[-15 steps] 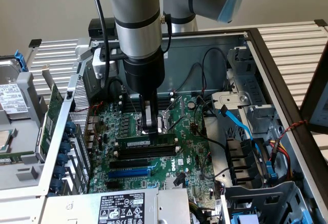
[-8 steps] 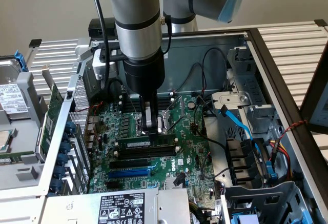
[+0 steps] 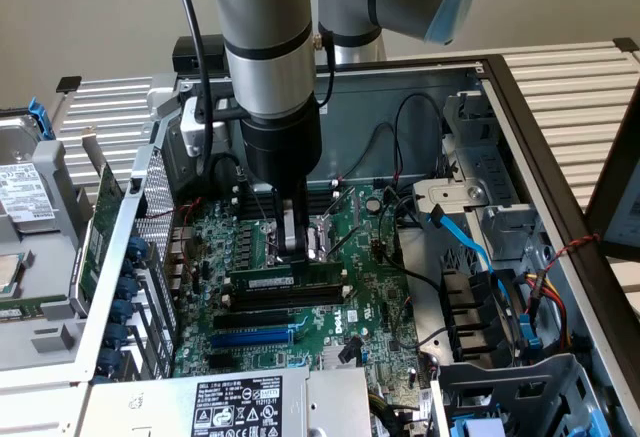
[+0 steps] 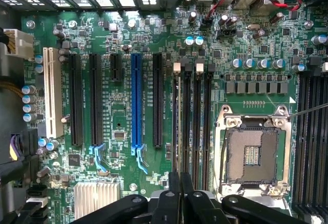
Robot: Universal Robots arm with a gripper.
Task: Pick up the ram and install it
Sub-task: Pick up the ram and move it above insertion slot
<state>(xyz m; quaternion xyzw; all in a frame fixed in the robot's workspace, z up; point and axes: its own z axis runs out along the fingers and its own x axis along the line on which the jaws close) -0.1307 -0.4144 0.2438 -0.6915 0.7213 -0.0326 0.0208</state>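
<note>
While viewing from outside, look for the ram standing on edge in one of the long memory slots on the green motherboard, white label facing outward. Directly above its middle, find the gripper, fingers closed together, tips down at the stick's upper edge; cannot tell whether touching. Alongside, note the bare processor socket on one flank, more black slots and a blue slot on the other. Farther toward the exterior view's right, spot a blue cable inside the metal case.
</note>
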